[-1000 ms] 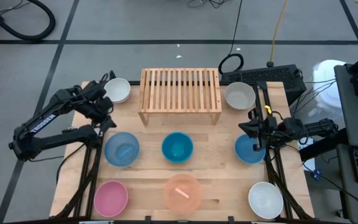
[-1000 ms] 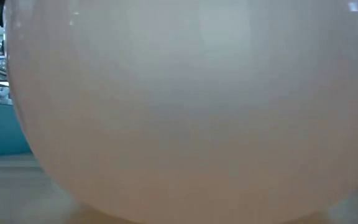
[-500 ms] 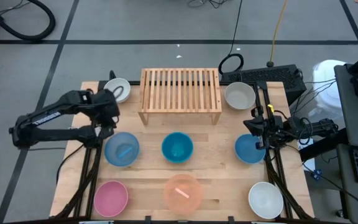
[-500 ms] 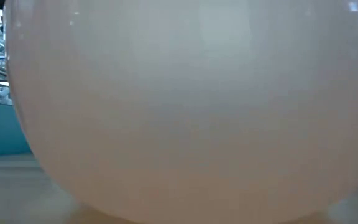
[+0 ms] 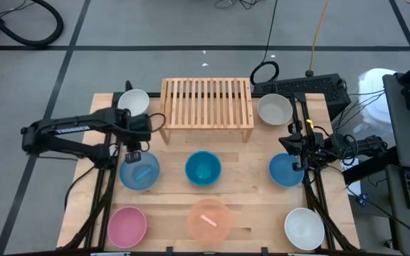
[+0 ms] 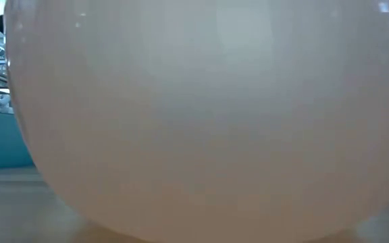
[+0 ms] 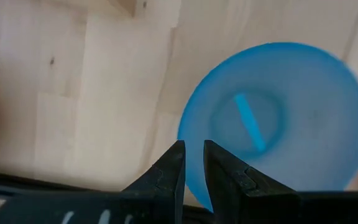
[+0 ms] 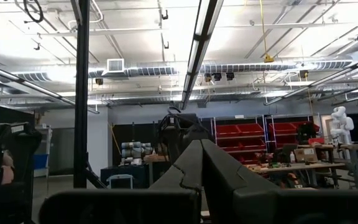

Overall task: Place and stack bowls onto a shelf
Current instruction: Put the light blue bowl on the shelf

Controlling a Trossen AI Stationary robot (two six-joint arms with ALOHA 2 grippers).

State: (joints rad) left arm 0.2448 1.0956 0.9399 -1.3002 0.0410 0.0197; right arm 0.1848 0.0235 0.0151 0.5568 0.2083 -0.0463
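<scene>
The high view shows the light-wood slatted shelf (image 5: 206, 107) at the table's far middle, bare on top. Several bowls stand on their bases on the table: white (image 5: 132, 101) and white (image 5: 274, 109) beside the shelf, light blue (image 5: 139, 171), teal (image 5: 203, 168), blue (image 5: 285, 171), pink (image 5: 127, 225), peach (image 5: 209, 219), white (image 5: 304, 227). My left gripper (image 5: 134, 148) hovers over the light blue bowl's (image 7: 278, 118) far rim, its fingers (image 7: 193, 146) a narrow gap apart, pointing down. My right gripper (image 5: 295, 153) waits by the blue bowl, shut (image 8: 199, 144).
The peach bowl (image 6: 201, 115) fills nearly the whole low view. A keyboard (image 5: 301, 87) and cables lie past the table's far right corner. Bare wood shows between the shelf and the middle row of bowls.
My left gripper has come lower and turned, and now points down over the light blue bowl's far rim. The bowls have stayed in place.
</scene>
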